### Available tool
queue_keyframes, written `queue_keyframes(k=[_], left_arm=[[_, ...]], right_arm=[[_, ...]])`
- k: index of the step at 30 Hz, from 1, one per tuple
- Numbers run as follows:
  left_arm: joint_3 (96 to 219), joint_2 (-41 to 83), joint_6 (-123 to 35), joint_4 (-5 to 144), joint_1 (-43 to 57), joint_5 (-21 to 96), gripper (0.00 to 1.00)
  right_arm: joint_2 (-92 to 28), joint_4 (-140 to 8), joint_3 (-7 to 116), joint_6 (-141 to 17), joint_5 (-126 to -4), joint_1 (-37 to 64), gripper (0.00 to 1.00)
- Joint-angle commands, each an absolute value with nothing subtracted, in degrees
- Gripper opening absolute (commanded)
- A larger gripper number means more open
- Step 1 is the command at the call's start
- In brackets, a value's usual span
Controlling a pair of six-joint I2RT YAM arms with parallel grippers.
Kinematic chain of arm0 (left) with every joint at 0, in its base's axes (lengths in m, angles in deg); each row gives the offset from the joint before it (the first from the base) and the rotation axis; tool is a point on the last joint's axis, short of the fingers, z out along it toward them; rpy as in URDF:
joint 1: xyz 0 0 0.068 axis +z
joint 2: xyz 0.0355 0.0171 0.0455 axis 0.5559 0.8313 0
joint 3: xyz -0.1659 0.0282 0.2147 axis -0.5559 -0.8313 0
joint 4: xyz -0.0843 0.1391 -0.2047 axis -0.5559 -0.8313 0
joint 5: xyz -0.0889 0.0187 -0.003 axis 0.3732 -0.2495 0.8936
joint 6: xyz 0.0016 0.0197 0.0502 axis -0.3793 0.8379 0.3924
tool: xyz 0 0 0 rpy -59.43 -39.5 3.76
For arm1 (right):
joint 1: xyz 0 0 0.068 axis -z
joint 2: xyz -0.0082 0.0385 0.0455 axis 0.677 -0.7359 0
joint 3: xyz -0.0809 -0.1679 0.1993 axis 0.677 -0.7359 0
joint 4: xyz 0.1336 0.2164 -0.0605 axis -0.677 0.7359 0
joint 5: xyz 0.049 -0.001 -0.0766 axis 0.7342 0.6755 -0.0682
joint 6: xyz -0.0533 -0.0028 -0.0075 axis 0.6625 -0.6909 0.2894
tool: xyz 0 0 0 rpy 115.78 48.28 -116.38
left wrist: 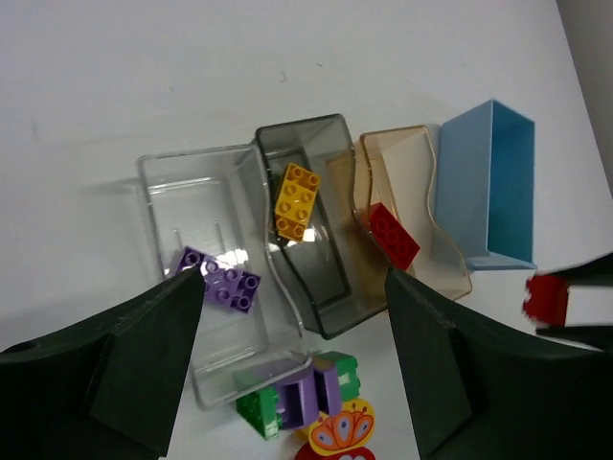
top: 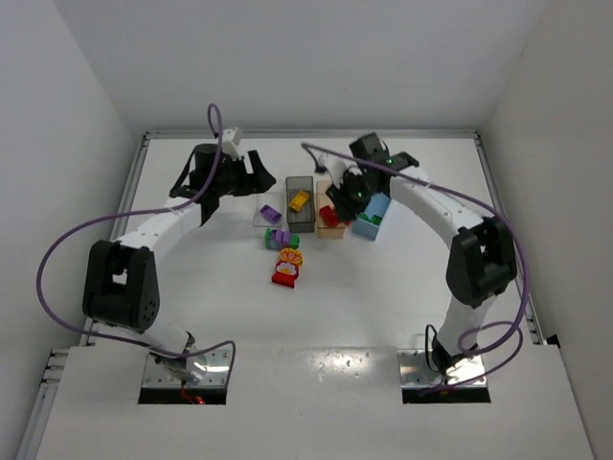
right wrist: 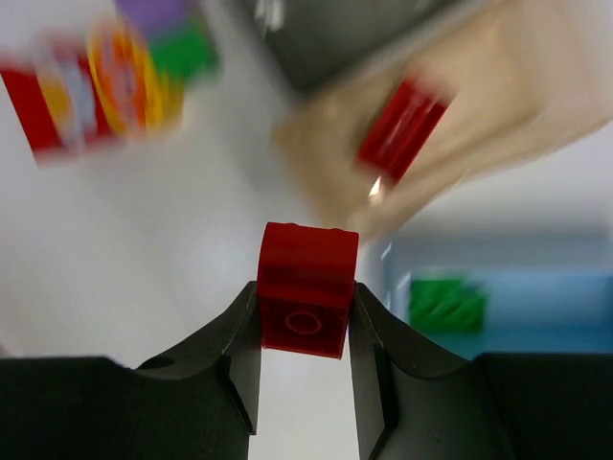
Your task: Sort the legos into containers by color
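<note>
Your right gripper reaches out, pinching a red brick —
its hole faces the wrist; left gripper hangs spread wide.

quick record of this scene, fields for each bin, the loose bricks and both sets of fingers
clear bin: purple brick
grey bin: yellow brick
tan bin: red brick
blue bin: green brick
loose on table: green and purple bricks, red and yellow piece
right fingers: shut on second red brick
left fingers: open, empty

tan bin and its red brick blurred, printed brick cut off at left
</note>
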State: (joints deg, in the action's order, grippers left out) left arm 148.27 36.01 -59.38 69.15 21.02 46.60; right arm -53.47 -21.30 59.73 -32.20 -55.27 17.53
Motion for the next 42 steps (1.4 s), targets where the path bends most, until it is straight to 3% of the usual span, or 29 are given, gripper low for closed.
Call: queue_keyframes(k=[1,8,14,17,18,20,21,22,25,28,30,36,40,42], left_arm=[[146.2,30.0,-61.3,73.3,23.5,46.2,0.82],[148.5,27.6,-53.3,64.0,24.0,50.9,0.82],[152.2,27.6,-39.1,53.2,24.6,66.6,0.82],[153.8,29.8,-26.8,43.1,24.6,71.8,0.82],[154.4,30.6,-19.9,37.0,24.6,72.6,0.82],[155.7,32.8,-13.6,31.6,24.6,73.6,0.82],[156.4,33.4,-6.5,26.4,24.6,74.3,0.82],[156.9,33.9,-2.3,23.6,24.6,74.3,0.82],[157.5,35.6,12.5,12.7,22.5,75.3,0.81],[155.1,35.6,17.1,9.9,19.5,73.9,0.81],[153.5,35.6,17.6,9.8,17.3,72.2,0.79],[142.6,25.1,-8.7,29.9,9.7,67.0,0.77],[137.0,19.2,-29.1,42.2,3.6,56.8,0.77],[134.7,17.8,-38.7,46.8,-0.4,49.1,0.71]], right_arm=[[-57.1,-27.7,70.2,-44.5,-50.8,16.8,0.0],[-68.5,-28.6,79.3,-47.9,-53.0,16.2,0.0],[-72.5,-29.3,78.0,-47.3,-53.5,16.8,0.0],[-73.2,-29.3,78.0,-47.3,-54.1,17.3,0.09],[-73.9,-29.3,78.0,-47.3,-54.1,17.3,0.19],[-73.9,-29.8,78.0,-47.3,-54.1,17.3,0.28],[-73.9,-29.8,78.5,-47.3,-54.1,17.3,0.43],[-73.9,-29.8,78.5,-47.3,-54.1,17.3,0.51],[-72.5,-29.8,78.0,-47.9,-54.6,17.3,0.68],[-69.2,-30.4,76.5,-48.5,-55.1,17.3,0.79],[-67.1,-30.4,74.4,-48.5,-55.1,16.8,0.8],[-57.9,-31.5,68.8,-50.6,-57.1,16.8,0.8],[-53.0,-31.5,64.5,-51.1,-58.9,17.3,0.82],[-51.4,-31.5,63.1,-51.1,-58.9,17.9,0.82]])
